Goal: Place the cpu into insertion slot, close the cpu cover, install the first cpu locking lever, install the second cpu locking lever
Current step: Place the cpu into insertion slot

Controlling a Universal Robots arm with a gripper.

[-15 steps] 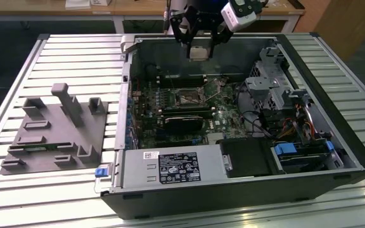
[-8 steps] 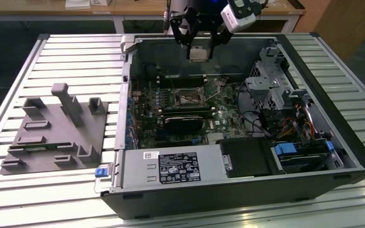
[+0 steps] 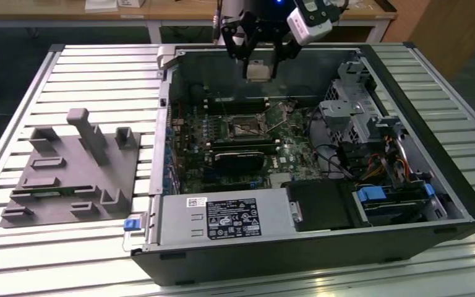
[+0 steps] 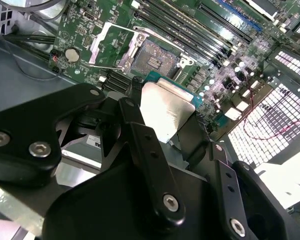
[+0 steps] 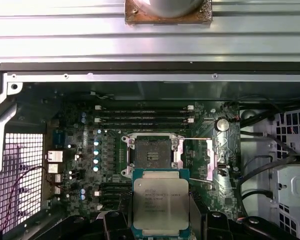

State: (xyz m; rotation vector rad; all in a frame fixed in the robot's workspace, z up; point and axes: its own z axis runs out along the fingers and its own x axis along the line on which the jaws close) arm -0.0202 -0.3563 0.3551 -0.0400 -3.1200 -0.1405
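Silver-grey metal tops the square, green-edged cpu (image 5: pixel 161 204); the pincer (image 3: pixel 260 71) grips it by two opposite edges, holding it raised above the open insertion slot (image 5: pixel 151 154), well apart from its rim.

**Open computer case (image 3: pixel 425 133) on slatted table (image 3: pixel 97 80)**
The case lies on its side, green motherboard (image 3: pixel 294 156) exposed. A labelled power supply (image 3: pixel 221 219) occupies the end nearest the exterior camera, with coloured cables (image 3: pixel 386 164) toward the exterior view's right. A grey moulded fixture (image 3: pixel 72 170) rests on the table beside the case, at the exterior view's left.
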